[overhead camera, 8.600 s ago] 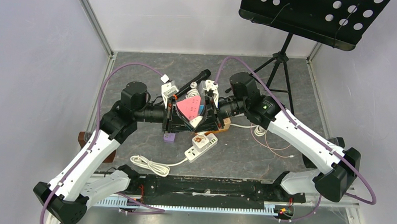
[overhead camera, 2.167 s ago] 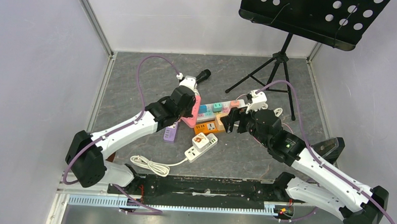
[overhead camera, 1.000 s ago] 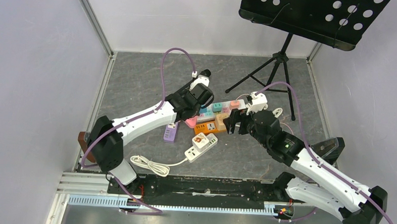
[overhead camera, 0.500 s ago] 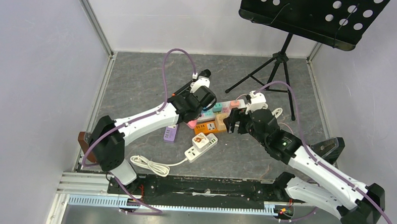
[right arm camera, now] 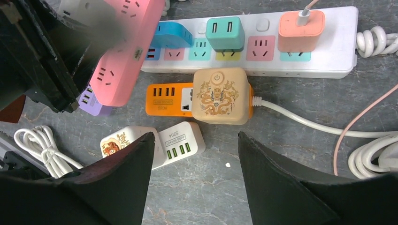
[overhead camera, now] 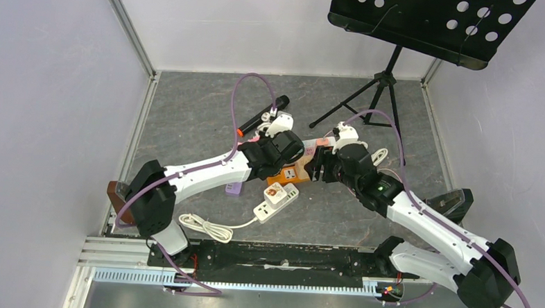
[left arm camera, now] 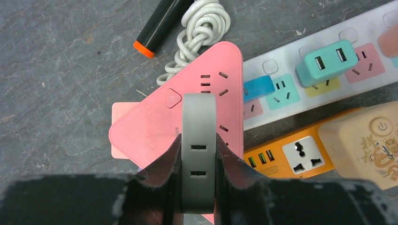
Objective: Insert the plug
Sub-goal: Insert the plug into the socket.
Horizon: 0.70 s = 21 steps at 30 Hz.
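A grey plug point(left arm camera: 199, 117) with two slots in its face is pinched upright between the fingers of my left gripper point(left arm camera: 199, 140), which is shut on it. It hangs over the right part of the pink triangular power strip point(left arm camera: 150, 126); the strip's sockets show beyond and to the right of the plug. In the top view the left gripper point(overhead camera: 284, 149) sits over the cluster of strips. Just to its right, my right gripper point(overhead camera: 316, 166) faces it, open and empty. In the right wrist view the right gripper point(right arm camera: 195, 140) hovers over bare floor below the orange strip point(right arm camera: 164, 98).
A white power strip point(left arm camera: 371, 28) carries teal, blue and salmon adapters. A beige cube point(right arm camera: 220, 96) sits on the orange strip. Nearby lie a white USB charger point(right arm camera: 180, 139), a purple strip point(right arm camera: 91, 105), a black microphone point(overhead camera: 261, 115) and coiled cable point(overhead camera: 204, 227). A music stand point(overhead camera: 384, 82) stands behind.
My left arm has carried the grey plug rightward over the pink strip. The right gripper has narrowed its jaws somewhat and edged toward the strips.
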Each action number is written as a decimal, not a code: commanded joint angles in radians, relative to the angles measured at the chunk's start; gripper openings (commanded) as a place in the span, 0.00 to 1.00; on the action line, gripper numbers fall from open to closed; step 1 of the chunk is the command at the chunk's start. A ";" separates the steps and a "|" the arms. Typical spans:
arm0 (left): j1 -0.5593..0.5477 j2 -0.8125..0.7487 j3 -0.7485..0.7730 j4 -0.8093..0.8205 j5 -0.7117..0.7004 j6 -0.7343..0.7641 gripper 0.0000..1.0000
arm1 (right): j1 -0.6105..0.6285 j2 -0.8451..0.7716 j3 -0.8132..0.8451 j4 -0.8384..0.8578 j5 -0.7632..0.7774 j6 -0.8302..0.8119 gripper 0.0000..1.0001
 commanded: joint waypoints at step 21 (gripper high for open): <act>0.071 0.096 0.020 -0.058 0.209 -0.027 0.02 | -0.111 0.285 0.155 0.271 -0.219 -0.032 0.67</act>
